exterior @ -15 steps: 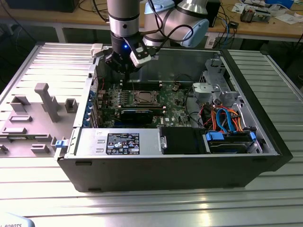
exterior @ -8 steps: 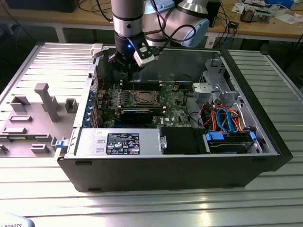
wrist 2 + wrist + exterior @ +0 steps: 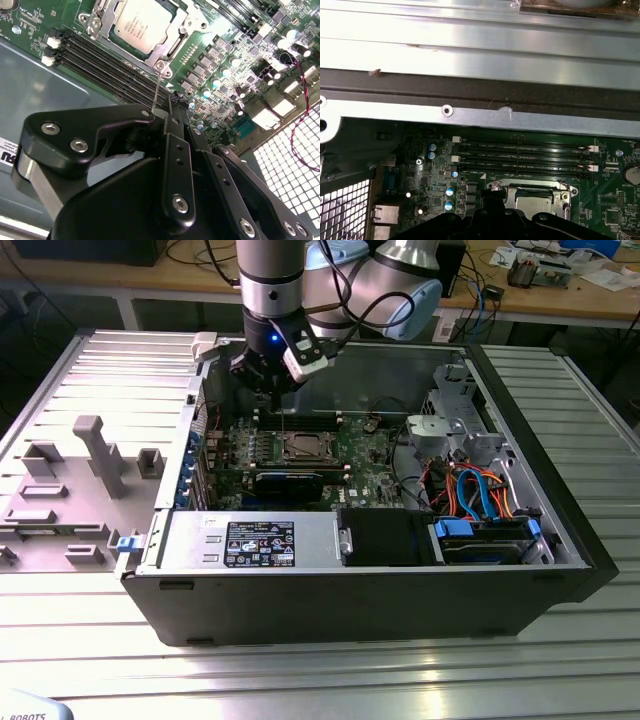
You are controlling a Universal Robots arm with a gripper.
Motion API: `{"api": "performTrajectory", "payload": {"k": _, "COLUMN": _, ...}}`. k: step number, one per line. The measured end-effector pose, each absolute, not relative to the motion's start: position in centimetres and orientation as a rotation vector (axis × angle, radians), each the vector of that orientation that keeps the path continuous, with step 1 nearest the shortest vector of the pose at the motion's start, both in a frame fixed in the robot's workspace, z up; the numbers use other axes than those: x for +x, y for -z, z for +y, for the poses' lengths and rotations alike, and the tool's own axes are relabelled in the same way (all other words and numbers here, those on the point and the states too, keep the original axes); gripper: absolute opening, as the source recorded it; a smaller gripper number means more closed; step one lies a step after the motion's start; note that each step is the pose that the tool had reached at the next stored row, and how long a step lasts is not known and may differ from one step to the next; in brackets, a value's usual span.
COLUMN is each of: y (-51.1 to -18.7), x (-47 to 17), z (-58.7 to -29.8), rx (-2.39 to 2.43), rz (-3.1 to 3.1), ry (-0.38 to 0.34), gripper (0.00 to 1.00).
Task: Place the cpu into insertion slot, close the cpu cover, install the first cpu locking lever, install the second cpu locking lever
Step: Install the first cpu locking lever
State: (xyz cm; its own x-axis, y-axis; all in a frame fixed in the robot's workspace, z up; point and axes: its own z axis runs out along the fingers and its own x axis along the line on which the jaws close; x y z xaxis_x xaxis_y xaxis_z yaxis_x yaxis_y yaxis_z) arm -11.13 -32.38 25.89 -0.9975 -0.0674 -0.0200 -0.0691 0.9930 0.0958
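The cpu (image 3: pixel 141 24) lies flat in the insertion slot (image 3: pixel 92 20), its dull silver top showing through the window of the cpu cover (image 3: pixel 167 49), which is down over it. A thin wire locking lever (image 3: pixel 157 87) rises from the socket's corner to my gripper (image 3: pixel 162 114), whose black fingers are closed together on its end. In the exterior view the gripper (image 3: pixel 272 395) hangs just behind the socket and cpu (image 3: pixel 304 448), over the motherboard's rear edge. The first wrist view has the cpu (image 3: pixel 535 204) beside the memory slots.
Long black memory slots (image 3: pixel 100 65) run alongside the socket. The open case's metal wall (image 3: pixel 470 50) is close behind the gripper. A power supply (image 3: pixel 260 540) and a drive cage with blue and orange cables (image 3: pixel 480 500) fill the front. A grey fixture tray (image 3: pixel 80 480) lies on the exterior view's left.
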Motion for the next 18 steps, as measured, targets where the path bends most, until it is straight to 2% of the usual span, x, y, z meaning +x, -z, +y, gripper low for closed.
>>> {"api": "performTrajectory", "payload": {"k": 18, "y": -25.87, "x": -10.54, "z": -32.38, "rx": -0.107, "rz": 3.119, "ry": -0.149, "gripper": 0.11}}
